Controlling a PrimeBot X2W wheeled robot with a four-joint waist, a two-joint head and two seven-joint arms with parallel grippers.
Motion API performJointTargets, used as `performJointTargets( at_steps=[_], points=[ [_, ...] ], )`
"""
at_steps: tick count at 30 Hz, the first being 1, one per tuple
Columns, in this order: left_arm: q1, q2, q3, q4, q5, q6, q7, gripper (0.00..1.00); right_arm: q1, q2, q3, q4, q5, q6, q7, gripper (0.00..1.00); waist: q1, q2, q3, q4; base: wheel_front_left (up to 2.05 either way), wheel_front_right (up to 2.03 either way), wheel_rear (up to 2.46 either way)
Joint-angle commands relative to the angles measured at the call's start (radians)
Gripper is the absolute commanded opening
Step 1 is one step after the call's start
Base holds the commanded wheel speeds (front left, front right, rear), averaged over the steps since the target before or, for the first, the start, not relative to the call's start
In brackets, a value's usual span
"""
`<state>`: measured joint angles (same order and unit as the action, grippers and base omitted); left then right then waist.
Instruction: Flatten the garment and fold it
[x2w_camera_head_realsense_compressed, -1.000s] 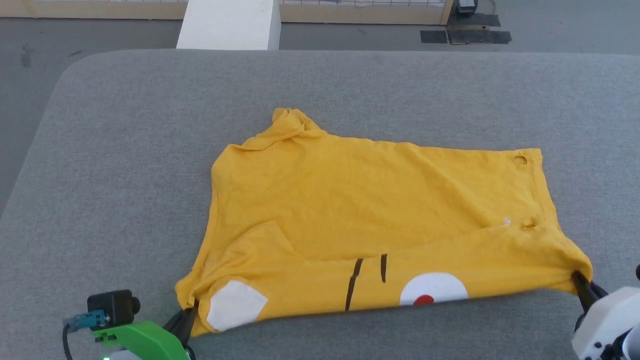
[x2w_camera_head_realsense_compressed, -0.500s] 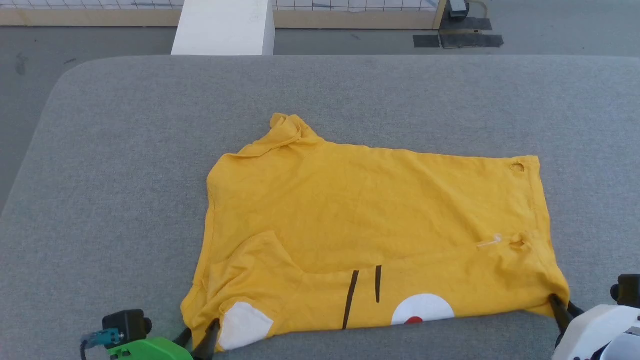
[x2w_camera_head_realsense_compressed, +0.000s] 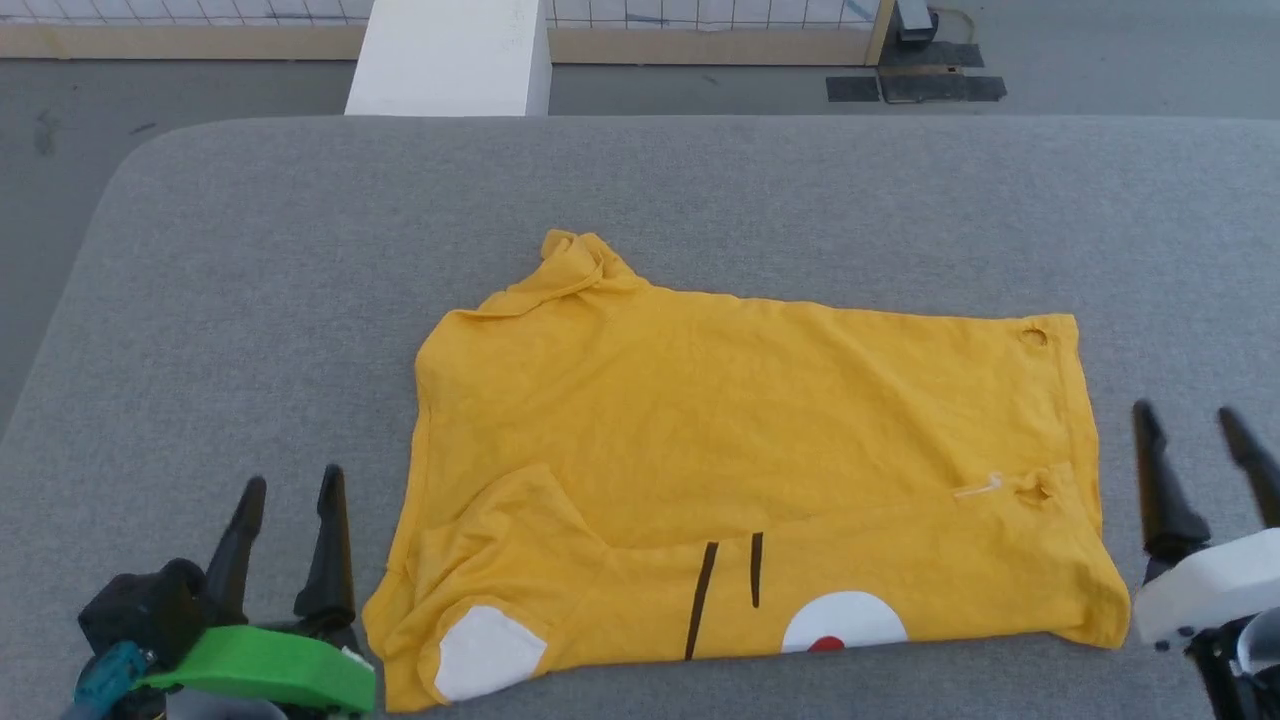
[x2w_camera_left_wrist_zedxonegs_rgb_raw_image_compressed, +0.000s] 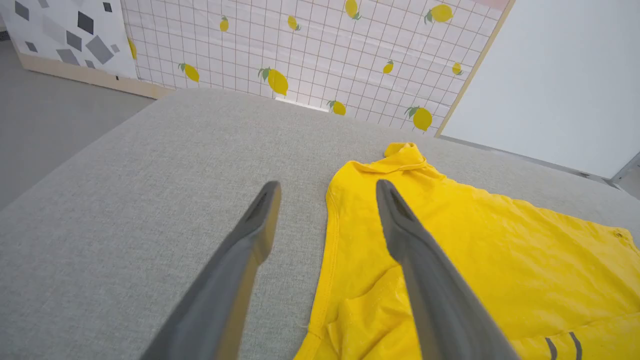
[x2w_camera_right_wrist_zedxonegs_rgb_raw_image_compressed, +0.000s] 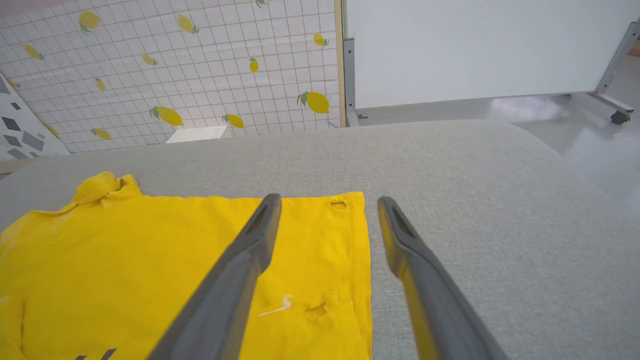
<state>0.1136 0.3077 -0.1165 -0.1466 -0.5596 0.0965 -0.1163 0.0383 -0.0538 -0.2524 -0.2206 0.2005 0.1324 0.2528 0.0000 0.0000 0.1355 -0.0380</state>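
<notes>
Garment (x2w_camera_head_realsense_compressed: 740, 450) lies between left tool (x2w_camera_head_realsense_compressed: 293, 478) and right tool (x2w_camera_head_realsense_compressed: 1186, 410), both spread and empty.

A grey fabric bench (x2w_camera_head_realsense_compressed: 700, 180) with rounded corners spanned the middle. Beyond it, along the top, lay grey floor (x2w_camera_head_realsense_compressed: 200, 85), a white block (x2w_camera_head_realsense_compressed: 450, 60) and a lemon-printed grid panel (x2w_camera_left_wrist_zedxonegs_rgb_raw_image_compressed: 300, 45) edged in wood.

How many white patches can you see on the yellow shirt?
2. One white patch sits at the shirt's near left corner. The other patch, holding a red dot, lies on the near edge toward the right. More may be hidden under folds.
</notes>
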Motion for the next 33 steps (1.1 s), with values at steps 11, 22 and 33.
performJointTargets(
  at_steps=[11,22,33],
  points=[
    [-0.023,-0.116,-0.067,0.026,0.254,0.003,-0.145,1.0,0.013,0.003,0.01,0.093,-0.052,-0.002,-0.263,1.0,0.0,0.0,0.016,0.0,0.0,0.0,0.0],
    [-0.307,-0.03,-0.034,0.079,0.256,-0.117,-0.008,1.0,-0.038,0.003,0.002,0.118,-0.035,-0.002,-0.312,1.0,0.0,0.0,0.126,-0.026,0.0,0.0,0.0],
    [-0.8,0.068,-0.109,0.207,0.152,-0.213,0.368,1.0,-0.141,0.003,0.032,0.103,-0.03,-0.002,-0.328,1.0,0.0,0.0,0.318,-0.06,0.0,0.0,0.0]
  ],
)
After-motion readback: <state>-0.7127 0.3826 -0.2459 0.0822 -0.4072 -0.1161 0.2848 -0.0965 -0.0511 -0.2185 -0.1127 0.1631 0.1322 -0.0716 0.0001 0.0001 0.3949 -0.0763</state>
